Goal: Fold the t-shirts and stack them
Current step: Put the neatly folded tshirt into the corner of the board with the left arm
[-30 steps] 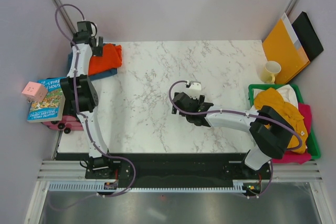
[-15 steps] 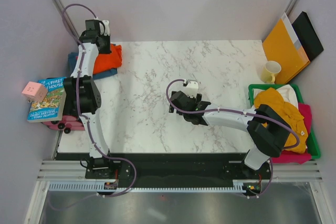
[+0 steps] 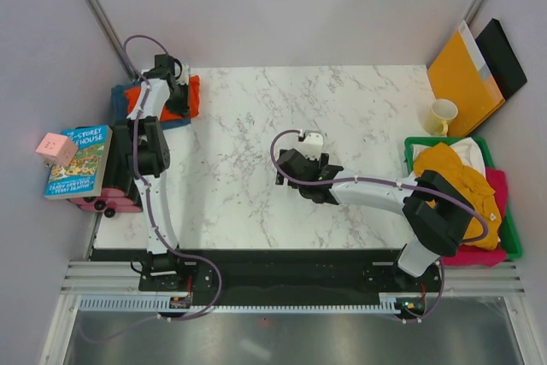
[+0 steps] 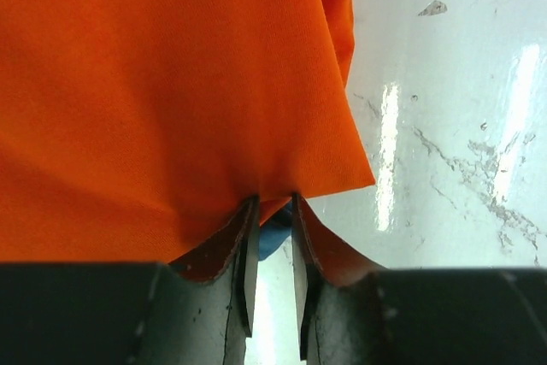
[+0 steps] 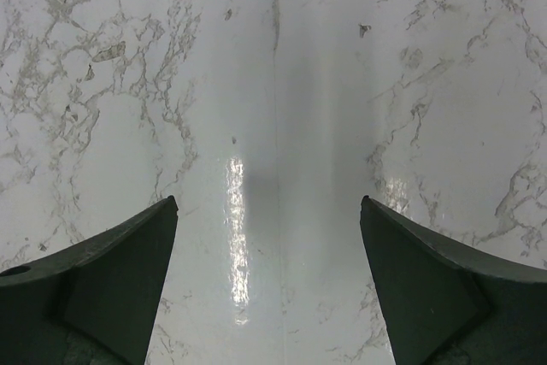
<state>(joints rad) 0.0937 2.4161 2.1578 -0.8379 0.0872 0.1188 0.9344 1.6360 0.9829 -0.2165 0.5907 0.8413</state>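
An orange-red t-shirt (image 3: pixel 135 97) (image 4: pixel 171 83) lies on a dark teal-blue t-shirt (image 3: pixel 173 122) at the table's far left corner. My left gripper (image 3: pixel 177 97) (image 4: pixel 273 198) is over the orange shirt's right edge. Its jaws are nearly together at the cloth's hem, with a small gap between their tips, and blue cloth (image 4: pixel 275 230) shows under the hem. My right gripper (image 3: pixel 287 168) (image 5: pixel 269 211) hovers low and open over bare marble near the table's middle, with nothing between its fingers. Mustard yellow (image 3: pixel 457 179), white (image 3: pixel 471 150) and pink (image 3: pixel 497 189) t-shirts are heaped in a green basket (image 3: pixel 411 144) at the right.
A cream mug (image 3: pixel 443 117), an orange-yellow envelope (image 3: pixel 461 74) and a black folder (image 3: pixel 504 57) stand at the far right. A book (image 3: pixel 77 161) with a pink cube (image 3: pixel 53 149) lies off the table's left edge.
My left gripper has moved right across the folded stack to the orange shirt's right edge, and its jaws went from wide open to nearly together. The right gripper shifted slightly left.
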